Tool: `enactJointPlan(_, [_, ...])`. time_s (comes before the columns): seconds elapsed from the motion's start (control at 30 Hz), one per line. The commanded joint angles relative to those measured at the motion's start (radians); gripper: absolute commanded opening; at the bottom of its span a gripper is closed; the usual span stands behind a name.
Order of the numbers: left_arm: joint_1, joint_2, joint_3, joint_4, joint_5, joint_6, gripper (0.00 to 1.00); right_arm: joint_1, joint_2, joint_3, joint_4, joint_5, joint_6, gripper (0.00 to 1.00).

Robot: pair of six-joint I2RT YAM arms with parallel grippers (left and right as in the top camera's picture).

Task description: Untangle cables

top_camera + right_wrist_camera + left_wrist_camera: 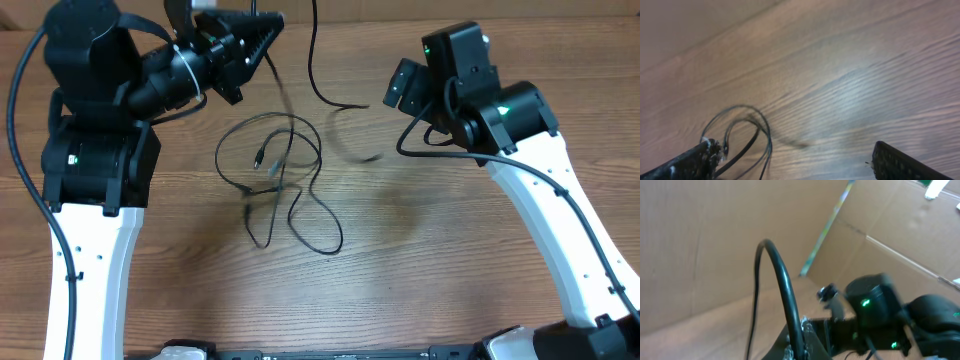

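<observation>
Several thin black cables (318,190) lie in loose, crossing loops on the wooden table between the arms. My left gripper (272,28) is raised at the upper left and shut on one black cable (782,280), which arches up out of its fingertips. A strand (313,60) comes down from the top edge and ends near the right arm; a blurred piece (355,148) shows just below it. My right gripper (400,85) is open and nothing lies between its wide-apart fingers (794,150). Cable loops (765,127) lie on the table beside its left finger.
The right arm's own thicker black cable (425,130) loops beside its wrist. Cardboard walls (700,245) stand behind the table. The right arm's dark body with green lights (875,300) fills the lower right of the left wrist view.
</observation>
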Motion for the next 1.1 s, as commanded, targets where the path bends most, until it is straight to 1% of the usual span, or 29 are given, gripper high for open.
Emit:
enactJointPlan(0.0, [-0.001, -0.029, 0.024, 0.091, 0.007, -0.077, 0.04, -0.005, 0.018, 0.01, -0.009, -0.1, -0.004, 0.97])
enactJointPlan(0.03, [-0.001, -0.027, 0.024, 0.119, -0.015, -0.104, 0.04, -0.005, 0.023, 0.01, -0.014, -0.114, -0.003, 0.97])
enactJointPlan(0.13, [-0.001, -0.027, 0.024, 0.203, -0.146, -0.228, 0.04, -0.005, 0.037, 0.01, -0.025, -0.124, -0.003, 0.97])
enactJointPlan(0.17, [-0.001, -0.027, 0.024, 0.259, -0.205, -0.309, 0.04, -0.004, 0.043, 0.009, -0.027, -0.125, -0.003, 0.97])
enactJointPlan(0.2, [-0.001, -0.027, 0.024, 0.295, -0.219, -0.346, 0.04, -0.004, 0.044, 0.009, -0.028, -0.128, -0.003, 0.97])
enactJointPlan(0.3, [-0.001, -0.027, 0.024, 0.414, -0.218, -0.416, 0.04, -0.003, 0.044, 0.009, -0.029, -0.149, -0.003, 0.97])
enactJointPlan(0.33, [-0.001, -0.027, 0.024, 0.496, -0.23, -0.465, 0.04, -0.003, 0.044, 0.009, -0.03, -0.173, -0.008, 0.97])
enactJointPlan(0.47, [-0.001, -0.028, 0.024, 0.613, -0.351, -0.556, 0.04, 0.0, 0.044, 0.009, -0.036, -0.2, -0.019, 0.97])
enactJointPlan(0.5, [-0.001, -0.028, 0.024, 0.638, -0.428, -0.559, 0.04, 0.004, 0.044, 0.009, -0.036, -0.219, -0.042, 0.97])
enactJointPlan(0.6, [-0.001, -0.027, 0.024, 0.633, -0.531, -0.53, 0.04, 0.013, 0.044, 0.009, -0.037, -0.229, -0.053, 0.97])
enactJointPlan(0.67, [-0.001, -0.026, 0.024, 0.616, -0.539, -0.483, 0.04, 0.019, 0.044, 0.009, -0.041, -0.229, -0.053, 0.97])
enactJointPlan(0.8, [-0.001, -0.026, 0.024, 0.51, -0.573, -0.385, 0.04, 0.031, 0.044, 0.009, -0.053, -0.229, -0.056, 0.97])
enactJointPlan(0.9, [-0.001, -0.026, 0.024, 0.39, -0.636, -0.292, 0.05, 0.039, 0.044, 0.009, -0.06, -0.229, -0.061, 0.97])
enactJointPlan(0.97, [-0.001, -0.024, 0.024, 0.297, -0.676, -0.208, 0.04, 0.042, 0.044, 0.007, -0.06, -0.237, -0.084, 0.97])
enactJointPlan(1.0, [-0.001, -0.023, 0.024, 0.198, -0.721, -0.135, 0.04, 0.042, 0.044, 0.002, -0.06, -0.241, -0.086, 0.97])
enactJointPlan(1.07, [-0.001, -0.023, 0.023, 0.085, -0.79, -0.091, 0.04, 0.042, 0.044, -0.008, -0.06, -0.24, -0.087, 0.97])
